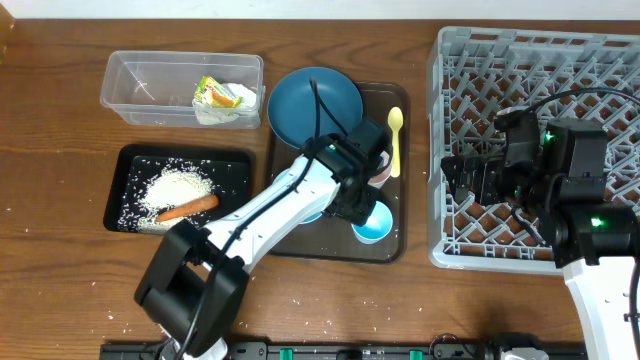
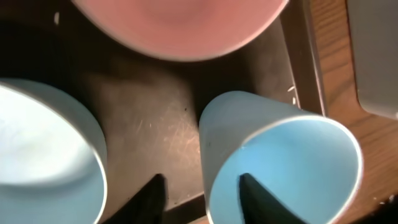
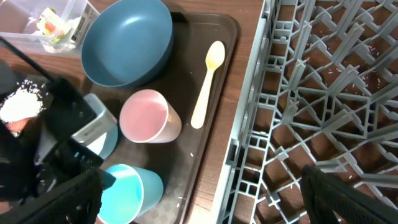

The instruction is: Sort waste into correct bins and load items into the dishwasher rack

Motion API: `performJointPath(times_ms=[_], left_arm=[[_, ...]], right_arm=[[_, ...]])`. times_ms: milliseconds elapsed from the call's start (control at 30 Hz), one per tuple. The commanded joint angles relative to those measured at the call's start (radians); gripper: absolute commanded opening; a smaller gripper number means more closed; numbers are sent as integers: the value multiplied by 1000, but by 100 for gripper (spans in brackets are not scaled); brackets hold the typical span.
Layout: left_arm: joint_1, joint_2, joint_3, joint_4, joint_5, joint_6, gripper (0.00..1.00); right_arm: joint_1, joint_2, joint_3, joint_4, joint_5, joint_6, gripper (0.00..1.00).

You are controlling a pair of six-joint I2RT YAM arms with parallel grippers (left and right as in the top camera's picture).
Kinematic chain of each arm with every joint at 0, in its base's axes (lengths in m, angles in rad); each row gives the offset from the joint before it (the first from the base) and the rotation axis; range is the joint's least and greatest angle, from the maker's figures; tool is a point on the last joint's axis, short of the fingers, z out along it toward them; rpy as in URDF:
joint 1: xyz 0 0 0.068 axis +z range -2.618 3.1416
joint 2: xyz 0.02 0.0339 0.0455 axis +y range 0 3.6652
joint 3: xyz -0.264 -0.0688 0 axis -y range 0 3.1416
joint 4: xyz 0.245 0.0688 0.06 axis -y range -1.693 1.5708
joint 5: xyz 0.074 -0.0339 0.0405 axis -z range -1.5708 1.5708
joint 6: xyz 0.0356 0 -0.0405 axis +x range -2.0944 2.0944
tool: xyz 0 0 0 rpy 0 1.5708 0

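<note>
My left gripper (image 1: 360,208) is closing over the dark brown serving tray (image 1: 385,248). Its fingers (image 2: 205,200) straddle the near wall of the light blue cup (image 2: 280,155), one finger inside and one outside. The pinkish cup (image 2: 180,25) lies just beyond it, and another light blue cup (image 2: 37,143) stands to the left. The dark-blue plate (image 1: 315,105) and yellow spoon (image 1: 395,140) rest on the same tray. My right gripper (image 1: 452,178) is open and empty above the grey dishwasher rack (image 1: 530,90). Its wrist view shows the cups (image 3: 149,118) and the spoon (image 3: 208,81).
The clear tub (image 1: 150,85) at the back left holds the white tissue (image 1: 215,110) and the green-yellow wrapper (image 1: 222,95). The black tray (image 1: 135,160) holds rice (image 1: 180,185) and the orange stick (image 1: 188,208). Stray rice grains lie on the table near the front edge.
</note>
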Motion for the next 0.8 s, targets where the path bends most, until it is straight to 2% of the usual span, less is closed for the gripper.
performJointPath(times_ms=[0,67,100,133,300,400,600,767], left_arm=[[-2,39,-7,2,5,-13,29],[-2,42,-7,5,5,-14,18],[-2,42,-7,7,5,-16,9],[-2,41,-6,8,5,-19,6],[23,34,9,2,16,-38,6],[64,13,31,-19,85,-38,6],[235,-73,34,-10,415,-37,6],[399,-92,34,54,810,-22,6]], right_arm=[[9,0,17,2,0,5,99],[9,0,17,2,0,5,99],[9,0,17,2,0,5,99],[9,0,17,2,0,5,99],[9,0,17,2,0,5,99],[9,0,17,2,-1,5,99],[9,0,17,32,-55,6,99],[11,6,17,115,-212,37,99]])
